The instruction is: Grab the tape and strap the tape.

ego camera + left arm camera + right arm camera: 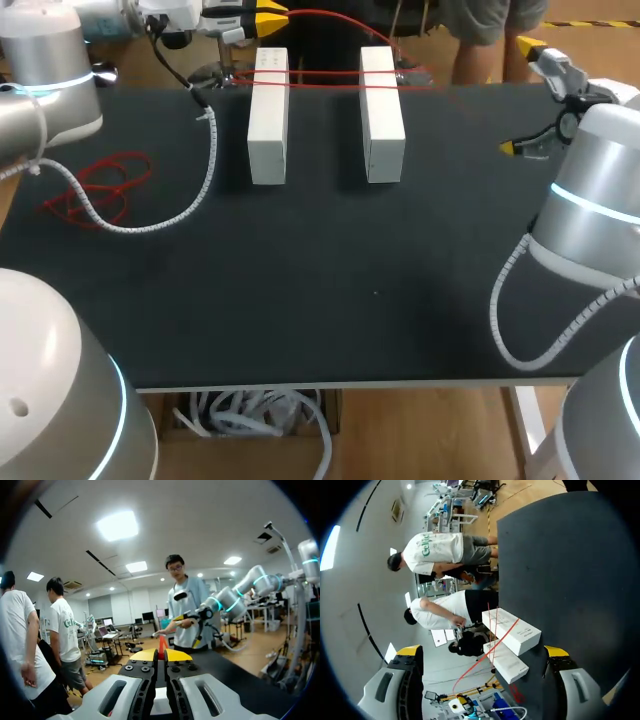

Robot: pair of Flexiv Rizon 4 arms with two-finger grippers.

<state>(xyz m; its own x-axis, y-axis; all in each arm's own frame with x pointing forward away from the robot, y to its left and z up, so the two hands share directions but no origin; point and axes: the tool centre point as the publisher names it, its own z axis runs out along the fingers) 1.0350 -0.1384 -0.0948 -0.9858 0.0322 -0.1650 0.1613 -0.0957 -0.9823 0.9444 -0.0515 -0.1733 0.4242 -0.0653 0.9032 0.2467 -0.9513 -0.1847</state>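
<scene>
As it spans white boxes [268, 115], tape [325, 74] thin, red, taut

A white box [512, 630] lies on the black table [560, 555] near its edge, with a second white box [509, 664] just beside it. Across both boxes runs red tape [500, 641], trailing beyond them. The right hand [483, 651] faces the boxes, fingers spread wide, holding nothing.

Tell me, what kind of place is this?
Probably a robot lab: a black table, a left gripper holding red tape stretched across two white blocks, and a right gripper open nearby.
</scene>
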